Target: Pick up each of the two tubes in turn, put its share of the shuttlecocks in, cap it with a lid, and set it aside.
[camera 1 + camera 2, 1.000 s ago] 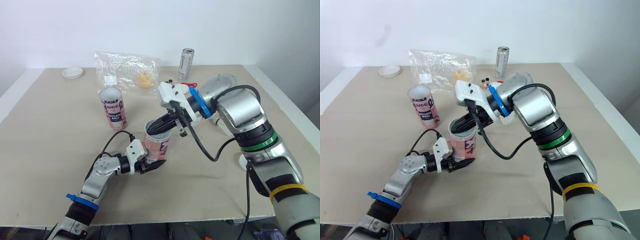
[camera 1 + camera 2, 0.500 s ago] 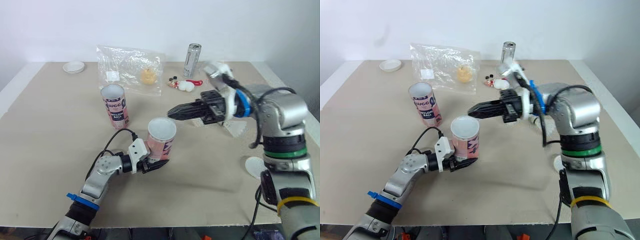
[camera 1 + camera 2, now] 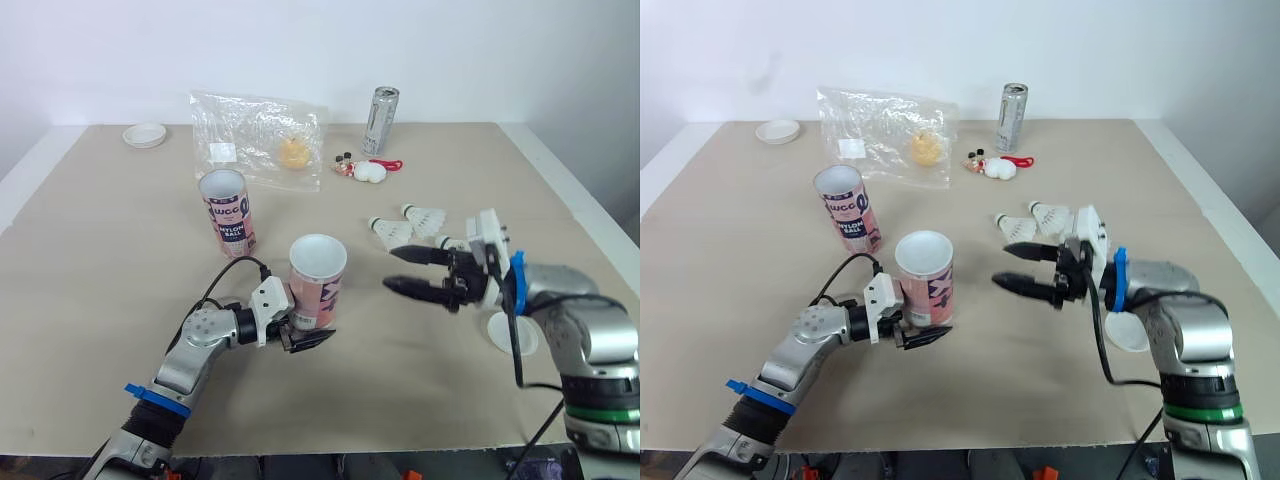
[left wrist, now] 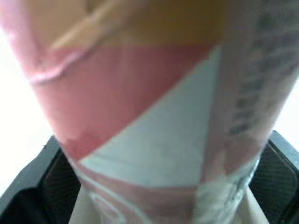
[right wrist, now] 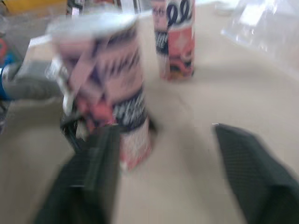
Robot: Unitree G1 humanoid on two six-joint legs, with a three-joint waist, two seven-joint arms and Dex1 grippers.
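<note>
A pink tube (image 3: 318, 285) with an open top stands at the table's front middle. My left gripper (image 3: 300, 331) is at its base, and the tube (image 4: 154, 116) sits between the spread fingers, so the gripper is open. A second pink tube (image 3: 227, 212), open-topped, stands behind and to the left. My right gripper (image 3: 404, 271) hangs open to the right of the front tube, holding nothing. Three shuttlecocks (image 3: 405, 222) lie on the table behind it. A white lid (image 3: 510, 334) lies under my right forearm. The right wrist view faces both tubes (image 5: 100, 84).
At the back of the table are a clear plastic bag (image 3: 260, 140), a silver can (image 3: 380, 107) and a small red-and-white toy (image 3: 362, 172). A small white dish (image 3: 145, 133) sits at the back left. The table's right edge runs close by my right arm.
My right gripper left the tube's top, drew back to the right and opened. The tube's top now shows white. My left fingers have spread at the tube's base.
</note>
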